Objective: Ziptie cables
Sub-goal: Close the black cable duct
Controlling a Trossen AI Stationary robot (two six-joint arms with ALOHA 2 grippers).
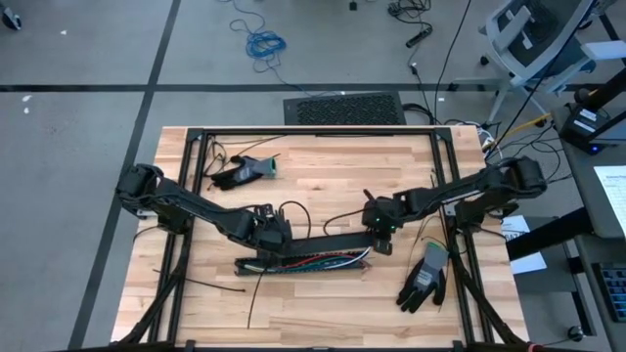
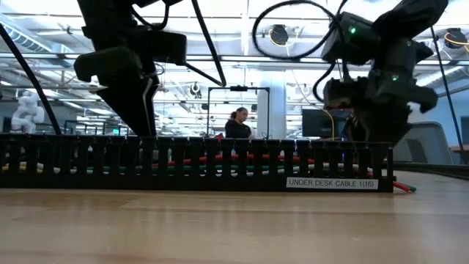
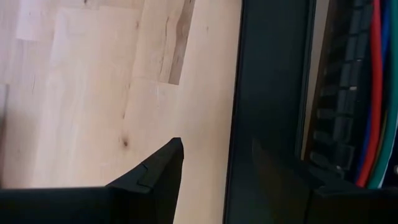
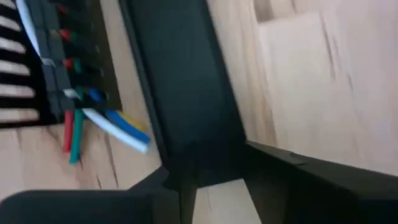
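The cables [image 1: 328, 260], red, green, blue, white and yellow, lie inside a long black slotted duct [image 1: 293, 264] in the middle of the table. Their cut ends [image 4: 106, 124] stick out of its right end. A flat black strip [image 1: 333, 238] lies just beyond the duct, along it. My left gripper [image 3: 216, 143] stands open over the strip's left part [image 3: 273, 87], one finger above the strip and the other above bare wood. My right gripper [image 4: 208, 163] stands open, pointing down, at the strip's right end [image 4: 186, 112], a finger on each side. My left gripper hovers at the black strip, and I cannot tell whether its finger [image 3: 286, 180] touches it. My right gripper has the strip's end [image 4: 205, 168] between its fingers, coming from above; whether the fingers touch the strip's edges I cannot tell.
A grey-and-black glove [image 1: 425, 279] lies near the right front corner and another [image 1: 245, 171] at the far left. Thin black strips [image 1: 210, 286] lie on the wood near the duct. Black frame rails [image 1: 191, 176] edge the table. A person [image 2: 237, 125] sits far off.
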